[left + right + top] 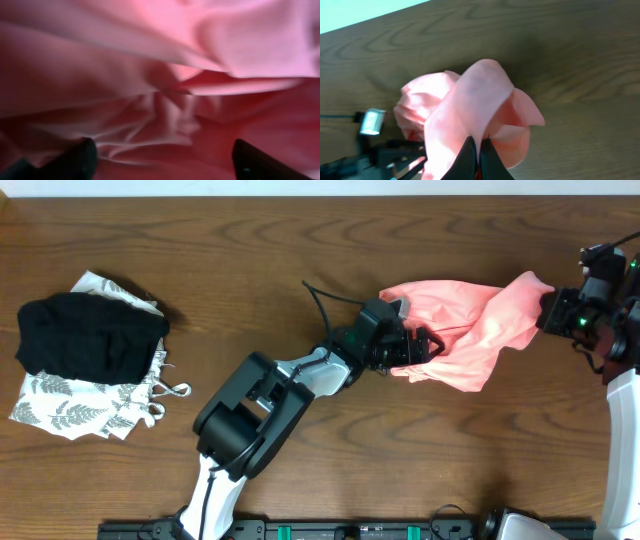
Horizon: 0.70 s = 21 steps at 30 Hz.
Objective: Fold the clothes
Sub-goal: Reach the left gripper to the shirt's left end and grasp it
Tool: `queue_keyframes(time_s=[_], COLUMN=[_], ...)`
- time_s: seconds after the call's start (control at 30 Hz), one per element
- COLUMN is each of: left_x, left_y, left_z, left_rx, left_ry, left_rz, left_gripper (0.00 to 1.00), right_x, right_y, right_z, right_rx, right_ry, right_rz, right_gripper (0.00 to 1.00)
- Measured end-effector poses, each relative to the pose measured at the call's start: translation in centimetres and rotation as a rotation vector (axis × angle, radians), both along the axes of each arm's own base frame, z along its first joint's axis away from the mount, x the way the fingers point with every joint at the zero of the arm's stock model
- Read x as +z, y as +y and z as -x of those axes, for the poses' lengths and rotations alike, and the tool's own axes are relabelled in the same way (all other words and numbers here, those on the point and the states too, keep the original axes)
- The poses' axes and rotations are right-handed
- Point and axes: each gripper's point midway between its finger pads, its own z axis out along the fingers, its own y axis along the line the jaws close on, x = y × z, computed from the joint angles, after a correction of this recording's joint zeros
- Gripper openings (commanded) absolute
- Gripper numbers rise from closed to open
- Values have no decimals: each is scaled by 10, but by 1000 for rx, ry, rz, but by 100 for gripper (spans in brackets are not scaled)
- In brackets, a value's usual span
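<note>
Overhead: salmon T-shirt (pixel 470 320) bunched at the desk's (pixel 300 250) right side, strung between both arms. Right hand (pixel 550 308) pinched tight on one end. Left hand (pixel 420 348) fingers apart, cloth between them. Step, likely: spreading it flat. Next: left needs a firm edge grip.

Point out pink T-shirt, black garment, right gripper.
pink T-shirt (pixel 470 320): overhead, middle of the bunched fabric.
black garment (pixel 90 335): overhead, centre of the folded pile.
right gripper (pixel 479 146): right wrist, between its closed fingertips.
</note>
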Motion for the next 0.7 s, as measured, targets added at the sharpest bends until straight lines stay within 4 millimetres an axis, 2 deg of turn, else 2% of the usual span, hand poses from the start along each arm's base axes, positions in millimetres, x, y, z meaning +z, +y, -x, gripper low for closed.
queue_keyframes(time_s=[0.07, 0.13, 0.17, 0.3, 0.43, 0.53, 0.63, 0.7], left_x=[-1, -1, 0, 4, 5, -5, 0, 13], left_y=[0, 0, -1, -1, 6, 30, 57, 66], left_z=[-2, -3, -4, -6, -10, -10, -19, -28], left_rx=[1, 0, -7, -20, -51, -47, -16, 1], left_ry=[-3, -13, -25, -39, -35, 12, -2, -50], left_rz=[-2, -4, -4, 5, -11, -91, -166, -181], left_gripper=[67, 48, 33, 8, 6, 6, 6, 16], right_x=[0, 1, 1, 2, 1, 1, 1, 0], right_y=[6, 10, 11, 12, 10, 9, 7, 7], right_z=[-1, -1, -1, -2, -2, -2, -2, -2], right_rx=[18, 30, 35, 38, 33, 26, 20, 18], right_ry=[-3, -4, -6, -8, -7, -5, -4, -3], right_rz=[-9, -15, -17, -19, -13, -5, 1, 3], right_gripper=[1, 1, 1, 1, 1, 1, 1, 1])
